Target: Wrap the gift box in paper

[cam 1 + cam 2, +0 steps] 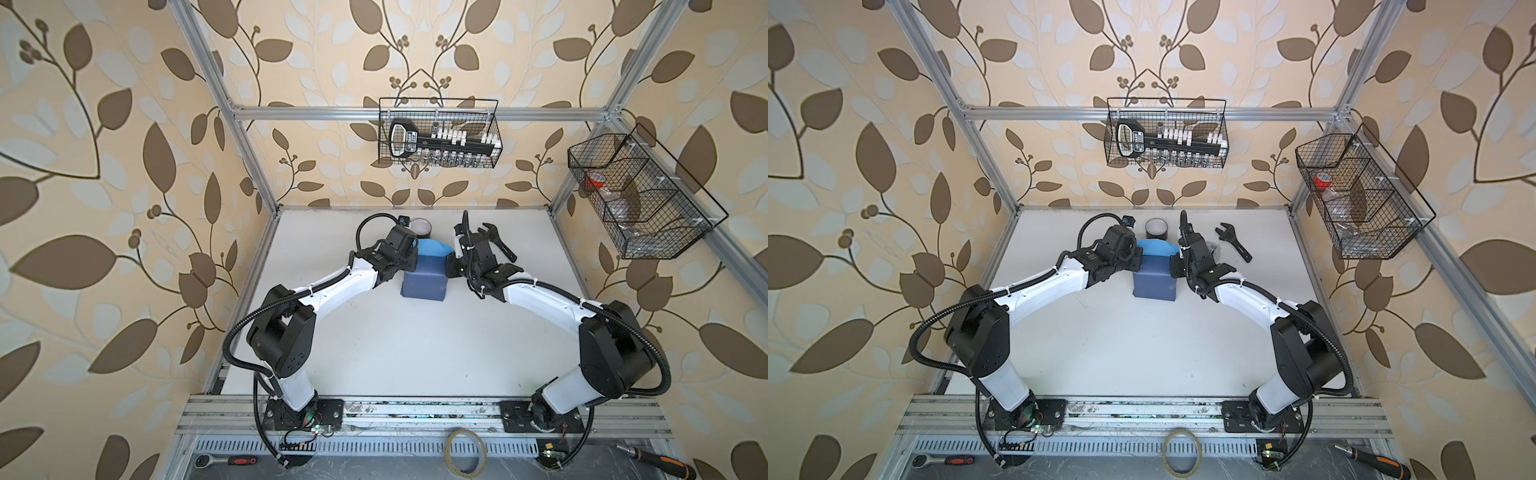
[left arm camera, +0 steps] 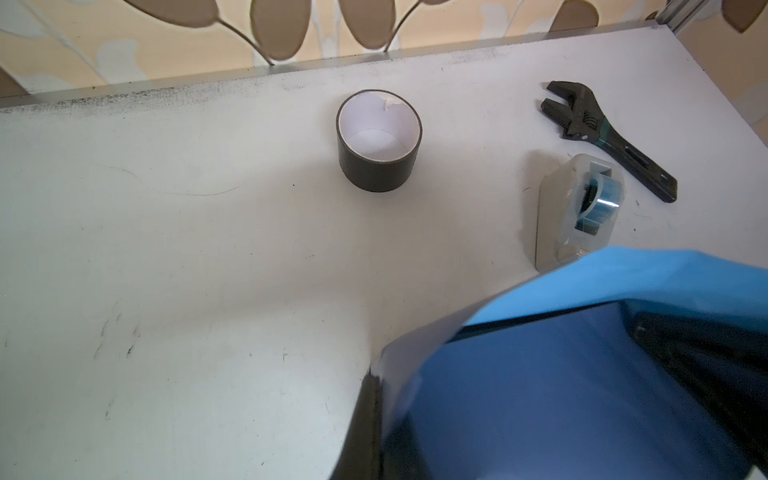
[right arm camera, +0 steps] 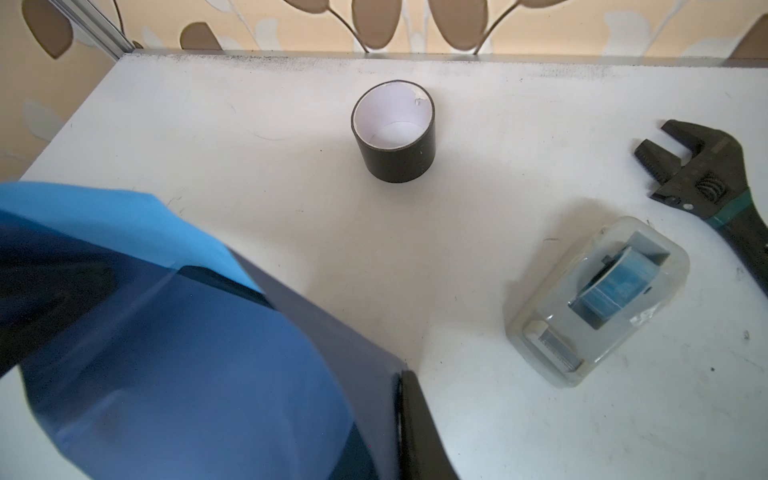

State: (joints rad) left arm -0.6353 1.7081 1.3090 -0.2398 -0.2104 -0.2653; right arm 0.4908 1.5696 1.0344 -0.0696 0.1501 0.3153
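The paper (image 1: 424, 284) lies draped over a box-shaped bulk at the table's middle, slate-blue face up, and a light blue flap (image 1: 434, 249) rises behind it. The gift box is hidden under the paper in both top views. My left gripper (image 1: 409, 262) is at the paper's left side and my right gripper (image 1: 451, 266) at its right side. In the left wrist view the left gripper (image 2: 376, 382) is shut on the paper's (image 2: 561, 395) edge. In the right wrist view the right gripper (image 3: 401, 376) is shut on the paper's (image 3: 187, 374) opposite edge.
A black tape roll (image 2: 379, 141) stands upright behind the paper. A clear tape dispenser (image 3: 598, 299) and a black adjustable wrench (image 3: 715, 183) lie at the back right. Wire baskets (image 1: 440, 133) hang on the walls. A tape ring (image 1: 464, 456) and hand tools lie past the front rail.
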